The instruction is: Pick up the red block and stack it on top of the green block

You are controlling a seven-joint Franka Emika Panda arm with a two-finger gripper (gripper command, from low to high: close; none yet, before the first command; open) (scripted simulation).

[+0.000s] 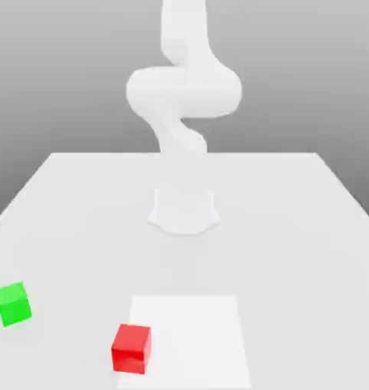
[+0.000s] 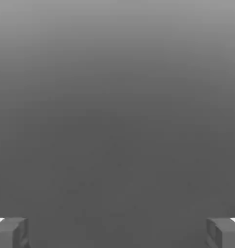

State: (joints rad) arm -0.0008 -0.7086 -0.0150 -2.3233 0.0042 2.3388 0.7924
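Two blocks on white tabletop, well apart: red block near front edge, touching a paler square patch; green block toward exterior view's left. Tool: fingers spread wide, holding nothing.

You see the arm cut off by the exterior view's top edge. Each of the fingertips is clipped by the hand view's frame edge, so you cannot see them whole.
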